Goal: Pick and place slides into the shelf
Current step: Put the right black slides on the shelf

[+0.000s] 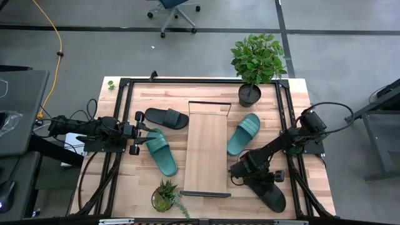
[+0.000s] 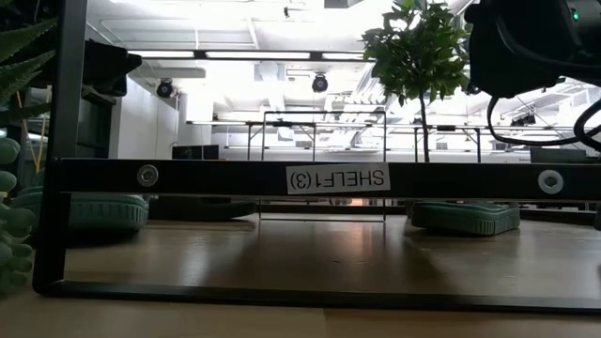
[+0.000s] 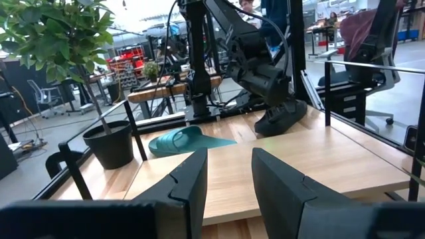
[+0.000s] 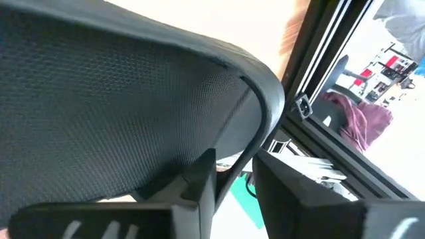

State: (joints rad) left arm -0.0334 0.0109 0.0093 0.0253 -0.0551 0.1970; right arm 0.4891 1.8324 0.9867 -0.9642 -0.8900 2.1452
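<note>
The shelf (image 1: 207,149) lies in the middle of the table (image 1: 300,97), long axis from 12 to 6 o'clock, and no slide is on it yet, so the task seems to be at its first pick. Four slides lie around it: a black slide (image 1: 166,117) at 10 o'clock, a teal slide (image 1: 160,151) at 9 o'clock, a second teal slide (image 1: 244,134) at 2 o'clock, and a second black slide (image 1: 267,190) at 5 o'clock, just beside the shelf's right edge.

The right gripper (image 1: 240,169) is down at this last slide. In the right wrist view the black foam fills about half the picture and its curved edge passes between the two fingers (image 4: 199,182), which stand narrow around it. Probably they pinch it, but I cannot tell if the hold is firm. The arm reaches low and slanted, likely because this slide is the nearest to its base.

The left gripper (image 1: 134,133) waits at 9 o'clock, near the toe of the teal slide, with its pincer a little apart and holding nothing, as its wrist view shows.

In the low view the shelf's rail hides the board, and the slides show only as thin strips. The right gripper's contact point is hidden in the high view by the arm itself.
</note>
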